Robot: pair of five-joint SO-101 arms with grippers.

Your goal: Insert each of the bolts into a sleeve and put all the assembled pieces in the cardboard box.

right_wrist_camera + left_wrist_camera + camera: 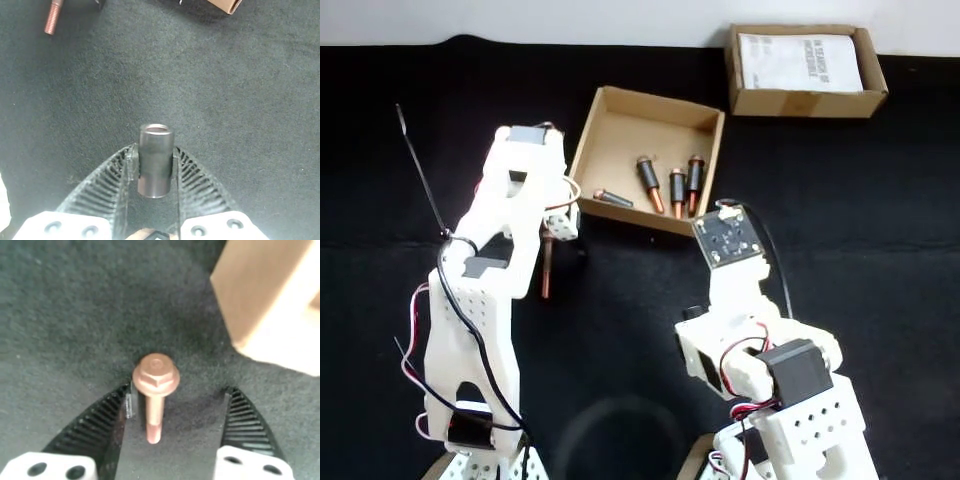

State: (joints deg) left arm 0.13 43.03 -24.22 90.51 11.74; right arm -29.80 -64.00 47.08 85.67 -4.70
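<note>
Copper bolt (547, 272) lies 12-to-6 in high view, between left gripper's (178, 390) spread jaws, ungrasped; right gripper (154, 149) clenches sleeve (156, 170). We judge bolt at its 9 o'clock, left arm nearer.

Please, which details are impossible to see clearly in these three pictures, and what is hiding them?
High view: the left arm covers the upper end of the bolt, so its grip is hidden.
Left wrist view: the cardboard box is blurred and cut by the edge; its inside is out of frame.
Right wrist view: the edge cuts off the bolt's head.
High view: the print on the paper is too small.
</note>
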